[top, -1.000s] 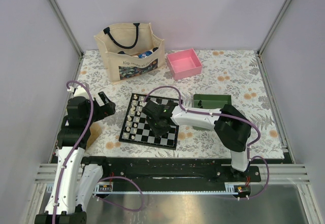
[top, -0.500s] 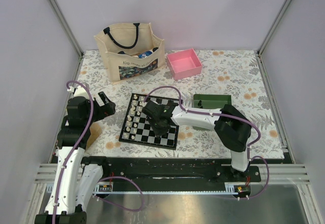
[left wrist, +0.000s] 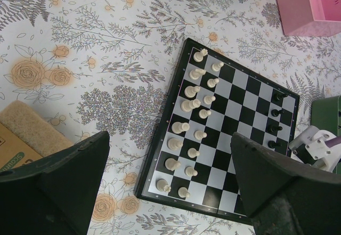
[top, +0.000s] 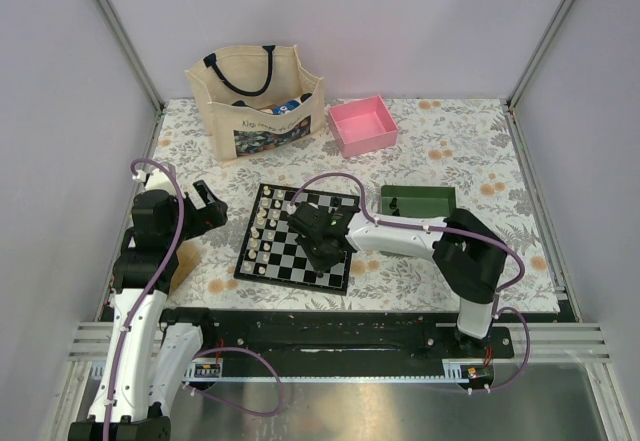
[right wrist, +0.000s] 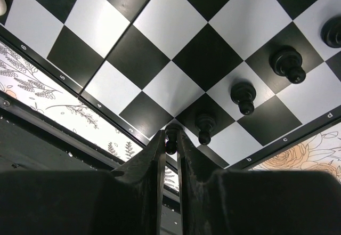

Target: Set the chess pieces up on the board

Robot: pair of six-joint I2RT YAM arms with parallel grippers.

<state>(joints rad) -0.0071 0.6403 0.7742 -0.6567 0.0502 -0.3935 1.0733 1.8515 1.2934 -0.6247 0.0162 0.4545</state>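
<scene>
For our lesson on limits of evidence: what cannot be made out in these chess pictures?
1. Right wrist view: the right gripper covers most of the held black piece; its type is unclear.
2. Top view: the right gripper hides the board squares beneath it.
3. Left wrist view: the frame edge cuts off the green tray.

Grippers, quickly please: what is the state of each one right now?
Left gripper: open, holding nothing.
Right gripper: closed on a tiny black plastic chess piece.
</scene>
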